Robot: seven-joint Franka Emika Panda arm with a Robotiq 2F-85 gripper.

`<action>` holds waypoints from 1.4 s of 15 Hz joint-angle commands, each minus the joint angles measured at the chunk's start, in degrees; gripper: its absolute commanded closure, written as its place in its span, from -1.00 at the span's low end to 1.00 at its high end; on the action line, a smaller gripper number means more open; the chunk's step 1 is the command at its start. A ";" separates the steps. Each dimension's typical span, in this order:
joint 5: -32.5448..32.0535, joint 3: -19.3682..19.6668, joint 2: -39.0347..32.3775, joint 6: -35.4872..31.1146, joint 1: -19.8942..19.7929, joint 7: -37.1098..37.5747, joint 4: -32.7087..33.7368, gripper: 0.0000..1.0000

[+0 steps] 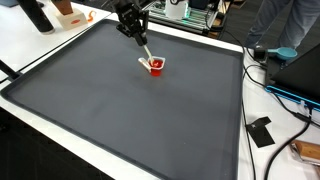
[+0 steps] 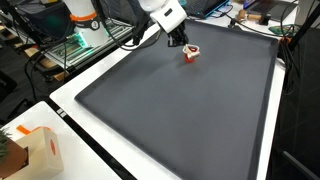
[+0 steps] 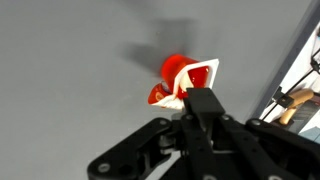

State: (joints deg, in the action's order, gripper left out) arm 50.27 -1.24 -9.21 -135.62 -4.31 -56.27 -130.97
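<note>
No words, numbers or signs can be read anywhere. The small red cup [image 1: 156, 66] shows no letters. The cream box [image 2: 40, 150] at 8 o'clock is too blurry to read.

Free room:
- Grey mat [image 1: 130, 115], flat and broad. It is open on every side of the red cup [image 1: 156, 66] and widest toward the near edge in both exterior views.

Obstacles:
- Above the cup, the gripper [image 1: 140, 42] is clamped on a white utensil [image 1: 147, 56] that slants into it. This blocks the approach from overhead.
- Table edge: cables [image 1: 285, 95] and a black flat piece [image 1: 260, 131].
- Far corner: an orange-and-white box [image 1: 70, 17] and a dark bottle [image 1: 35, 15].
- Another corner: a wooden-handled tool [image 2: 35, 150].
- Beside the table: an equipment rack [image 2: 75, 45].
</note>
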 commanded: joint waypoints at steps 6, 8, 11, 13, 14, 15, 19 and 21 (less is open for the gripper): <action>5.19 1.15 -2.76 7.16 -2.20 -4.10 2.90 0.94; 5.93 1.50 -3.25 8.46 -2.57 -4.65 3.27 0.94; 7.06 2.10 -4.13 10.15 -3.09 -5.33 3.80 0.94; 8.01 2.47 -4.89 11.26 -3.63 -5.94 4.16 0.94; 8.35 2.67 -5.28 11.72 -3.87 -6.14 4.32 0.94; 8.86 2.86 -5.68 12.31 -4.15 -6.40 4.53 0.94; 10.31 3.49 -6.80 14.86 -4.87 -7.21 5.15 0.94; 10.94 3.71 -7.35 16.02 -5.13 -7.57 5.54 0.94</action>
State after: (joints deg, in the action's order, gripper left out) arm 59.00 1.95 -15.20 -122.46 -8.65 -61.88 -126.46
